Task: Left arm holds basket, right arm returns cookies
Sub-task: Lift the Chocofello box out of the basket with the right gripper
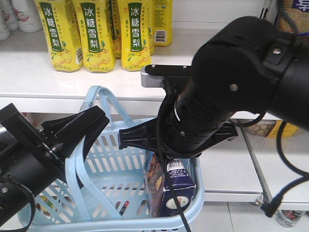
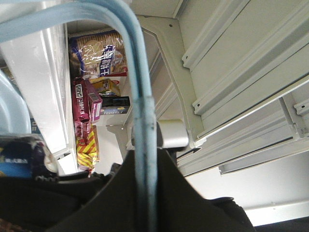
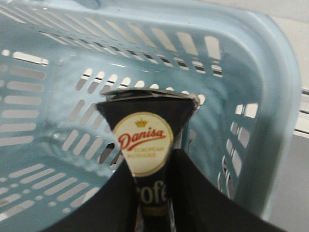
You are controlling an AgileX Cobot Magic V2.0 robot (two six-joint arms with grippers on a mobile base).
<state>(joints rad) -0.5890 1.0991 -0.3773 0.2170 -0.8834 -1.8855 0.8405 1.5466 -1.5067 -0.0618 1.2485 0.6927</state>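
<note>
Basket held by its handle, cookies gripped inside it.
Lower left, the left gripper (image 1: 79,126) is clenched on the handle (image 1: 104,99) of the basket (image 1: 120,169); lower centre, the cookies (image 1: 171,191) stand at its right end, grasped by the right gripper (image 3: 152,198).

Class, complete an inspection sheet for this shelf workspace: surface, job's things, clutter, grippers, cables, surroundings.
Surface: white shelf, bottles standing along its back.
Job's things: light blue basket held in front of the shelf; cookie box standing inside, near the right wall.
Clutter: yellow pear-drink bottles.
Grippers: left gripper shut on a basket handle; right gripper shut on the cookie box.
Cables: black cable trailing across the basket.
Surroundings: snack packets on neighbouring shelving.
</note>
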